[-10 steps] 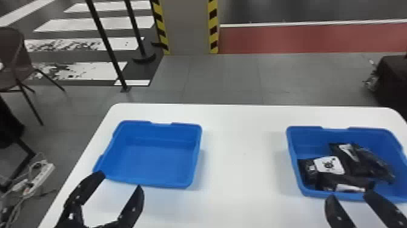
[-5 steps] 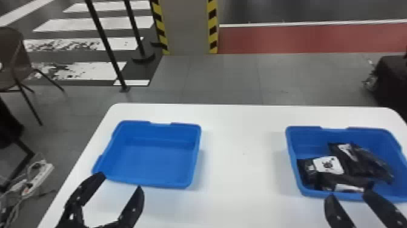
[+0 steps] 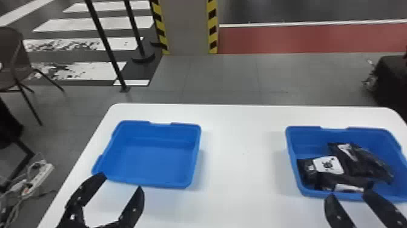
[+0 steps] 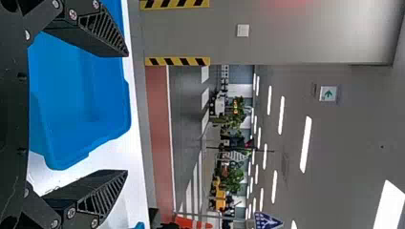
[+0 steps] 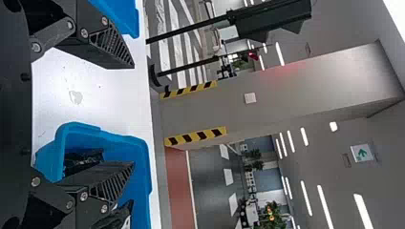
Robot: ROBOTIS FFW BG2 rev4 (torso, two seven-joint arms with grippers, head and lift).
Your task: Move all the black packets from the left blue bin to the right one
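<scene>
From where I stand, the black packets (image 3: pixel 359 162) are in the right blue bin (image 3: pixel 310 139), bunched together and overlapping, one showing a white label (image 3: pixel 330 165) with a dark picture on it. The left blue bin (image 3: pixel 162 184) sits well apart from it on the same white counter (image 3: pixel 242 166). The left gripper (image 3: pixel 122 182) is near the close side of the left bin, its fingers spread wide and holding nothing. The right gripper (image 3: pixel 349 194) is by the close side of the packets' bin, also wide apart and holding nothing
</scene>
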